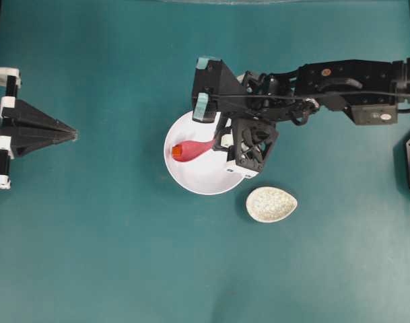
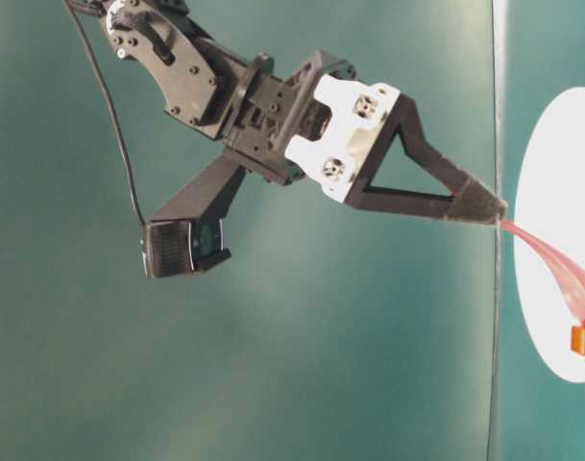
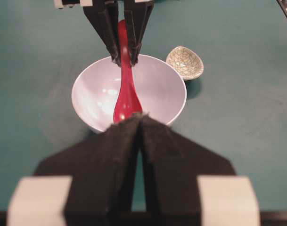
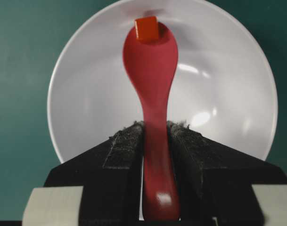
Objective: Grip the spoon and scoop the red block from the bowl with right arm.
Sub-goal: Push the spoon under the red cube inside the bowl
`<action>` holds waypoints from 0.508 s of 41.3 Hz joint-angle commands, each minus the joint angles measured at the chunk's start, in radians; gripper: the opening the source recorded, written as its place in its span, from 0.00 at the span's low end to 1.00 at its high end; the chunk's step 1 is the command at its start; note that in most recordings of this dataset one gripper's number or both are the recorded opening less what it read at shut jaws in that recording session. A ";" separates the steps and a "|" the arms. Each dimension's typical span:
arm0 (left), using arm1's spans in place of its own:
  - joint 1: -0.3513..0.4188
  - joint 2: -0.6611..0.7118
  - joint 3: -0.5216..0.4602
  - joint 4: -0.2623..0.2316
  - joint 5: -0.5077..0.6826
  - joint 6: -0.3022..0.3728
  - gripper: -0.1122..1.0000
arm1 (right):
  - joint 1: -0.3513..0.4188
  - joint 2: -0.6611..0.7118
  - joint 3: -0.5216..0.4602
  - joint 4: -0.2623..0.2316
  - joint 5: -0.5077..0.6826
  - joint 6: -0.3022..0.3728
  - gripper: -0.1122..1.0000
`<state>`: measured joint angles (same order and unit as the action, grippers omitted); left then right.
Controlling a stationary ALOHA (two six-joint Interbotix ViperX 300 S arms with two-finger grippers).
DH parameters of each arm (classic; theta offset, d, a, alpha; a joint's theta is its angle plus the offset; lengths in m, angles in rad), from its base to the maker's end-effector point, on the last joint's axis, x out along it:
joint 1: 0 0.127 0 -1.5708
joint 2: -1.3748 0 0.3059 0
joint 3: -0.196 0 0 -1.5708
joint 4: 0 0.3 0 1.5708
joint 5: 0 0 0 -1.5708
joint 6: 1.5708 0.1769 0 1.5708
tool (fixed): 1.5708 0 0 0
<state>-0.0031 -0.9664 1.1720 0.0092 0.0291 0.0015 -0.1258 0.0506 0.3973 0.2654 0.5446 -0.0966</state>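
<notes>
Teal matte surface (image 1: 90, 256) is filling every view, and on it the large plain round white bowl (image 1: 191, 178) is sitting just beside a small speckled beige teardrop-shaped dish (image 1: 270, 204). Over the bowl, the right tool (image 4: 155, 136) is clamping the straight handle of the glossy pink-red soup spoon (image 4: 151, 70), its padded fingers (image 4: 127, 146) pressing on both sides of the stem. The spoon's oval scoop is reaching into the bowl, and the tiny orange-red cube (image 4: 146, 27) is lying at its far tip, by the bowl's far wall.

The spoon is looking stiff, smooth and slippery, so a hold well back on the handle, as here, is probably wise; the cube seems light and likely to slide or tumble off if the scoop is tipping.

The right wrist view is showing the cube on the scoop's tip; the left wrist view is hiding it behind the closed, empty left tool (image 3: 141, 120). The table-level view is showing the handle slanting down from the fingertips, which the overhead view is flattening out.
</notes>
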 commanded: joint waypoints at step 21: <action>0.000 0.003 -0.021 0.003 0.017 0.003 0.10 | 0.018 -0.156 0.175 0.028 -0.285 0.000 0.32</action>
<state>-0.0031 -0.9664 1.1720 0.0092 0.0476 0.0031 -0.1181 -0.0552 0.5553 0.2899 0.3175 -0.0951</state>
